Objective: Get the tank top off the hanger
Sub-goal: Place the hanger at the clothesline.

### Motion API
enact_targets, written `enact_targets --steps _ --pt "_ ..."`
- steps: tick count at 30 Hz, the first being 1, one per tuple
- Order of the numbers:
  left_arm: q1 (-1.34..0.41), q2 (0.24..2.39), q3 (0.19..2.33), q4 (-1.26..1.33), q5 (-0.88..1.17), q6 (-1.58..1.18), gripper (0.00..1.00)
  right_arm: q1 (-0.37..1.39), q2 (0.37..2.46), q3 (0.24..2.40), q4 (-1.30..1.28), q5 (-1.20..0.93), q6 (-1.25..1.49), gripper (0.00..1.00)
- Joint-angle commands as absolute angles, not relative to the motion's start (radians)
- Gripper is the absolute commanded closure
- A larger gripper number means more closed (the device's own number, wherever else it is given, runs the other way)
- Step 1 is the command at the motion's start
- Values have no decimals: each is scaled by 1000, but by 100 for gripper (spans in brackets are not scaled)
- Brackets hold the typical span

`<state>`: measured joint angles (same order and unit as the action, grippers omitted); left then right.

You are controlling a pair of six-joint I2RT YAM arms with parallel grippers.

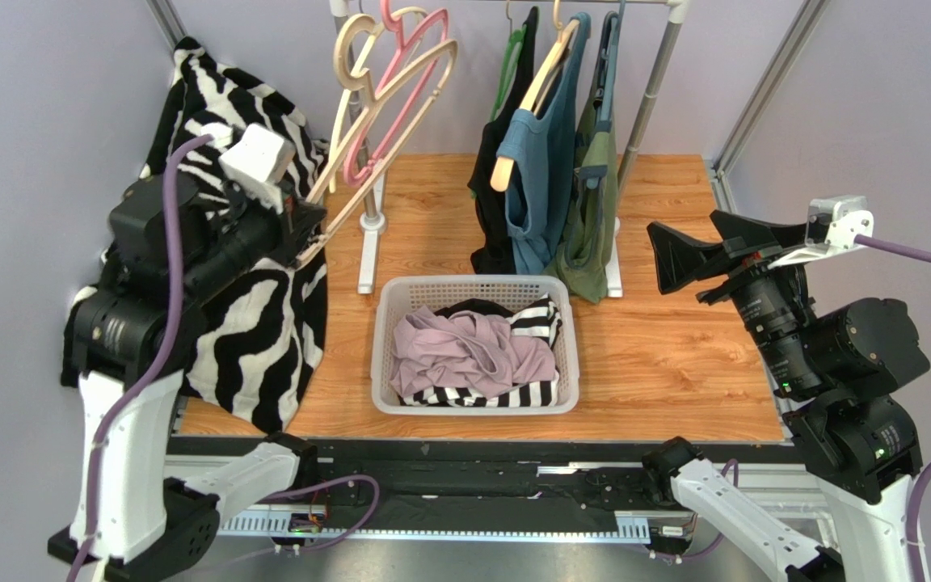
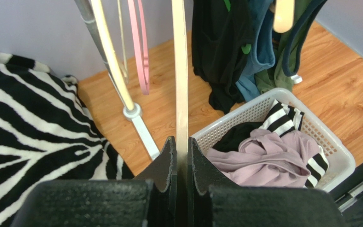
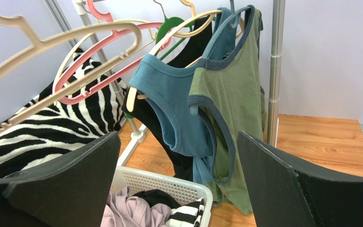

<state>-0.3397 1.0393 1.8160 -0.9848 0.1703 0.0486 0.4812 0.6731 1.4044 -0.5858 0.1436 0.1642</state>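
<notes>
A zebra-striped blanket lies at the far left, draped behind and below my left arm; it also fills the left of the left wrist view (image 2: 22, 118) and the lower left of the right wrist view (image 3: 41, 127). My left gripper (image 1: 309, 230) is shut on the lower bar of a beige hanger (image 2: 180, 71), which slants up to the rail (image 1: 385, 133). No top hangs on that hanger. My right gripper (image 1: 689, 273) is open and empty at the right, its jaws (image 3: 178, 137) facing the hanging clothes from a distance.
Black (image 1: 495, 182), blue (image 1: 543, 170) and green (image 1: 592, 218) tank tops hang on the rail's right half. A pink hanger (image 1: 398, 73) hangs next to the beige one. A white basket (image 1: 473, 408) with pink and striped clothes sits mid-table. The rack's foot (image 1: 373, 243) stands behind it.
</notes>
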Motion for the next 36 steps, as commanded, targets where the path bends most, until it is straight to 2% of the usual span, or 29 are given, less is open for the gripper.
enact_targets --steps 1,13,19,32,36 --pt "-336 1162 1896 -1020 156 8 100 479 703 1427 -555 150 195 0" --pt "-336 1509 2270 -1042 160 6 100 479 729 1391 -508 89 241 0" --pt "-337 1630 2377 -1032 140 8 100 480 730 1361 -499 81 252 0" --pt "-357 1724 2424 -1020 68 23 100 479 750 1309 -471 58 284 0" --pt "-385 1710 2401 -1022 49 46 100 480 817 1368 -480 43 311 0"
